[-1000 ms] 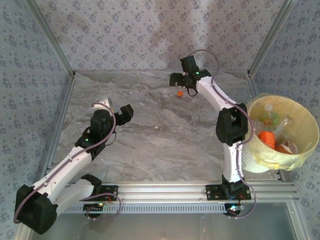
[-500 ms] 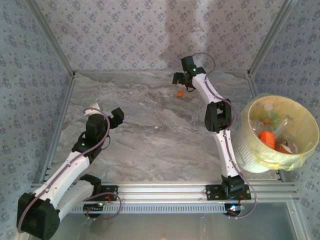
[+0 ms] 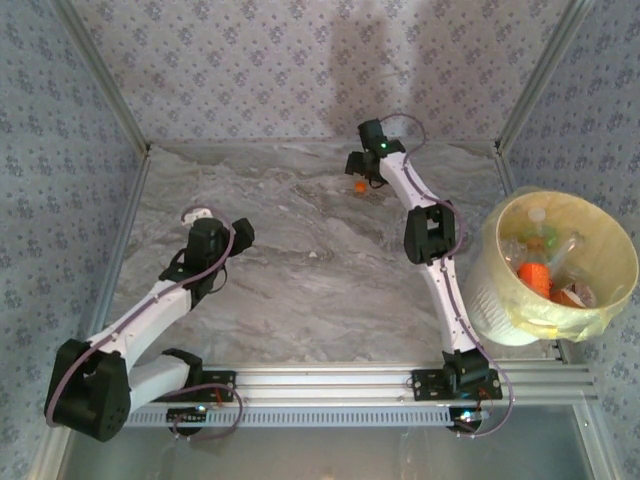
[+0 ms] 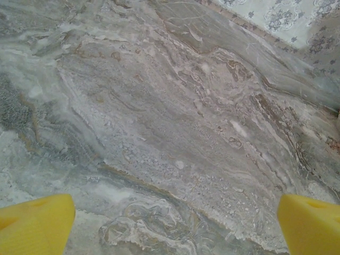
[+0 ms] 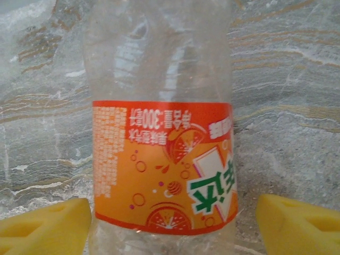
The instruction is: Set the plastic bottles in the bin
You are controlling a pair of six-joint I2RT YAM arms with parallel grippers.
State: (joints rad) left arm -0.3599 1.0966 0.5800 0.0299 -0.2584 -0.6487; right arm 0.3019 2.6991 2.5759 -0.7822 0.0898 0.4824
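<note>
1. Target: one clear plastic bottle (image 5: 162, 159) with an orange label, on the far part of the tabletop (image 3: 300, 280), well apart from the bin (image 3: 495, 305). From above it shows as a small orange spot just under the right arm's tip.
2. Right pincer (image 5: 172, 212): its yellow pads (image 5: 45, 226) straddle the bottle at the lower edge of the label. The left pad sits just beside the wall or touches it, I cannot tell which. The right pad shows a strip of tabletop between it and the bottle. Reading: parted around the bottle, nothing gripped yet.
3. Left pincer (image 4: 175, 212): spread wide, with bare marbled tabletop between its pads and nothing held.
4. Bin: at the right edge of the tabletop, lined with a pale yellow bag. Several bottles (image 3: 535, 275) already lie inside it.
5. Handling, my judgement: the bottle looks empty, so it should be very light. The wall is thin and glossy, so it is likely to dent under a squeeze and slide on smooth pads. It is not fragile, and a drop would do no harm.
6. Where to hold, my judgement: across the labelled band at mid-body, which is the straightest stretch and where the label should give more friction than bare plastic. Close gently and square to the bottle's length, so that it does not roll or squirt out.
</note>
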